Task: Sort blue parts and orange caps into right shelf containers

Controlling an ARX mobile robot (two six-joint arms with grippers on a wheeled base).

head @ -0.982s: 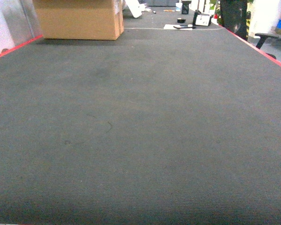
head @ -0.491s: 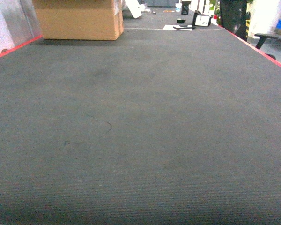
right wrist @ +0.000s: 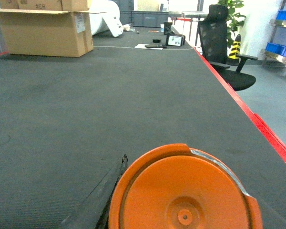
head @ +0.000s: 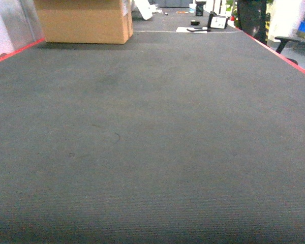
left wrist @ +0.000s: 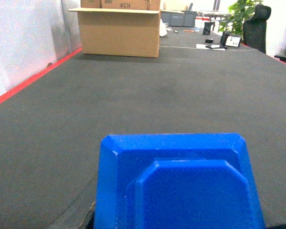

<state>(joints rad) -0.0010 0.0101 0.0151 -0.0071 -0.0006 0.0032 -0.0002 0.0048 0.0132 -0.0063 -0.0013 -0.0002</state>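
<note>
Left claw: jaws mostly out of frame, grip state cannot tell; blue part (left wrist: 178, 183) fills wrist view. Right likewise, orange cap (right wrist: 183, 191). Head view: cardboard box (head: 84, 20) unmoved, base still; shelf unseen.

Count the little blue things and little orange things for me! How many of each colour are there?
Blue part: 1
Orange cap: 1
Total: 2
</note>
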